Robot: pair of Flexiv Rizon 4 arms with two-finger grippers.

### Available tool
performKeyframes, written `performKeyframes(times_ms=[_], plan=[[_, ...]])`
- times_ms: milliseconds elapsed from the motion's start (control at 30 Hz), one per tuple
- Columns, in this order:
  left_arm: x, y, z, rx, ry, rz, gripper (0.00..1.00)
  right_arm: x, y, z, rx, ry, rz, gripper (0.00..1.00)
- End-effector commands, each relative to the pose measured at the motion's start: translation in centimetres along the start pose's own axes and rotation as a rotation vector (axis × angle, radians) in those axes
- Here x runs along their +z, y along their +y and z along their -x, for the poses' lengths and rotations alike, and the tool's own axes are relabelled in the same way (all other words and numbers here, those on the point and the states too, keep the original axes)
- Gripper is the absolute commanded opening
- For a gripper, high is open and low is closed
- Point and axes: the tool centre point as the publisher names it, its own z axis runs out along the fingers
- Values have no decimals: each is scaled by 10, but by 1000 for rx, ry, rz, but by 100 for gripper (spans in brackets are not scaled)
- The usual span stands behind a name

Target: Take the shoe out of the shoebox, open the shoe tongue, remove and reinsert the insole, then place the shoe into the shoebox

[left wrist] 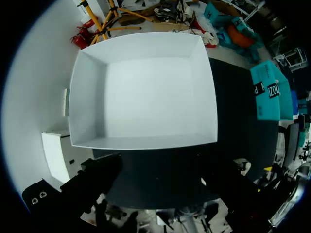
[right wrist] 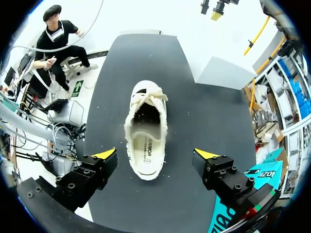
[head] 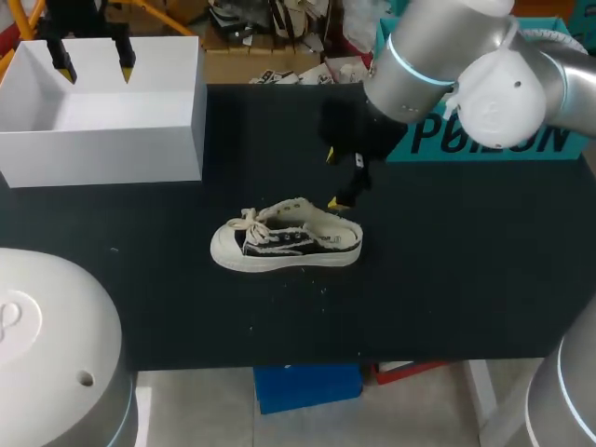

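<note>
A black-and-cream sneaker (head: 284, 242) lies on its side-on sole in the middle of the black table, toe toward my left. In the right wrist view the sneaker (right wrist: 146, 121) points away, its tongue and laces loose and the insole (right wrist: 145, 154) visible inside. My right gripper (head: 332, 179) hangs open just above and behind the heel; its fingers (right wrist: 104, 155) stand wide on either side of the heel without touching. The white shoebox (head: 102, 130) sits at the far left, empty (left wrist: 146, 97). My left gripper (head: 93, 60) hovers open over the box.
A teal box (head: 494, 140) lies at the back right of the table, behind my right arm. The table's front edge (head: 326, 358) runs a short way in front of the sneaker. Small white crumbs dot the mat near the shoe.
</note>
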Motion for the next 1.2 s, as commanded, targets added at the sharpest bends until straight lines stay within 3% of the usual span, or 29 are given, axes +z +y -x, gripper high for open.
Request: performKeyframes(times_ms=[33,933,1200], plan=[[0,0,-1,-2,-3,1,100,0,-1,-1,0,-2,5,100],[0,0,-1,-2,-3,1,100,0,-1,-1,0,-2,5,100],[0,0,-1,-2,-3,1,100,17,-24,-25,15,-49,106,100]])
